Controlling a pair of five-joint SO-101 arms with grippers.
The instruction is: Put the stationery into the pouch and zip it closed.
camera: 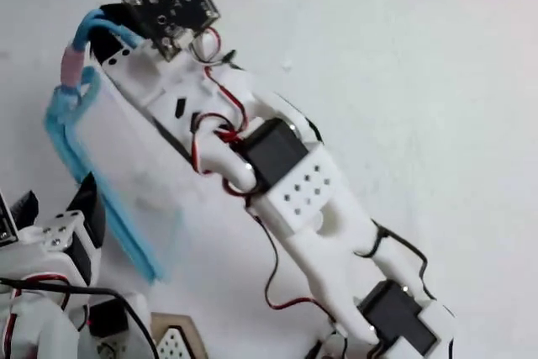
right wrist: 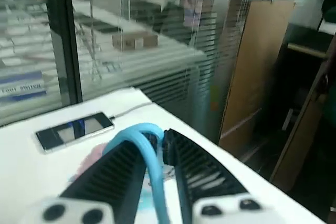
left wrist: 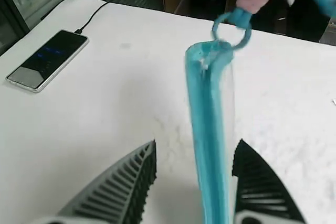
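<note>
You're zipping: at upper left your right gripper (right wrist: pixel 157 153) clamps the loop (camera: pixel 91 23). Your left gripper (left wrist: pixel 197 148) gapes around the pouch (left wrist: pixel 207 124). Next, I'd pinch it and pull steadily.

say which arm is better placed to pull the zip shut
Right: its jaws are shut on the blue loop at the pouch's zip end. The left jaws stand open astride the pouch edge.

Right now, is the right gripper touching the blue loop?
Touching. In the right wrist view the right gripper is shut on the blue loop, with the cord pinched in its grip.
</note>
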